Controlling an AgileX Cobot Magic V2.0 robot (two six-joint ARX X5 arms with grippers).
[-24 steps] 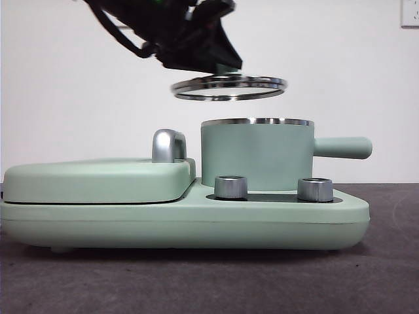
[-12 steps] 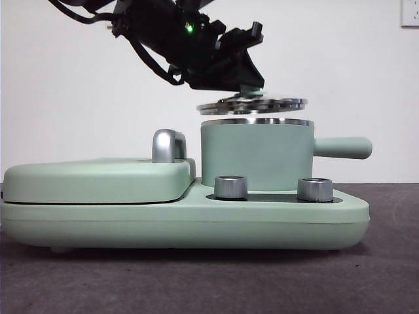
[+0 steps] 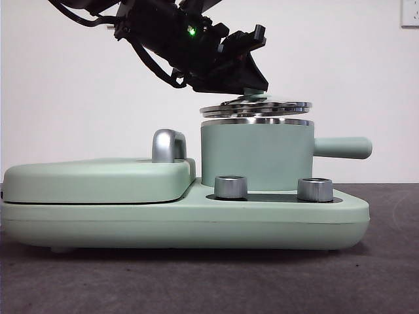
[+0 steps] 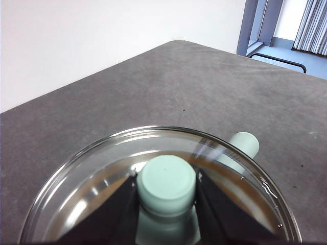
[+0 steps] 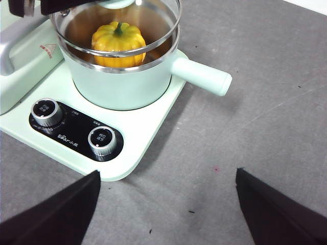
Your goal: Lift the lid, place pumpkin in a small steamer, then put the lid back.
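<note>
My left gripper [image 3: 252, 89] is shut on the mint-green knob [image 4: 166, 179] of the glass lid [image 3: 256, 107] and holds it slightly tilted, right at the steel rim of the small steamer [image 3: 256, 157]. The lid [image 4: 102, 173] fills the left wrist view, and its steel rim [image 5: 118, 51] also shows in the right wrist view. The yellow-orange pumpkin [image 5: 118, 42] sits inside the steamer [image 5: 122, 81], seen through the lid. My right gripper [image 5: 166, 204] is open and empty, hovering over the table beside the unit, away from the pot.
The steamer stands on a wide mint-green griddle unit [image 3: 183, 216] with two steel dials [image 3: 230, 187] and a flat hinged cover with a chrome handle [image 3: 168, 145]. The pot's side handle [image 3: 344, 147] juts out sideways. Grey table [image 5: 265, 102] surrounds the unit.
The left gripper has carried the lid down and to the right, from well above the pot to right at its rim.
</note>
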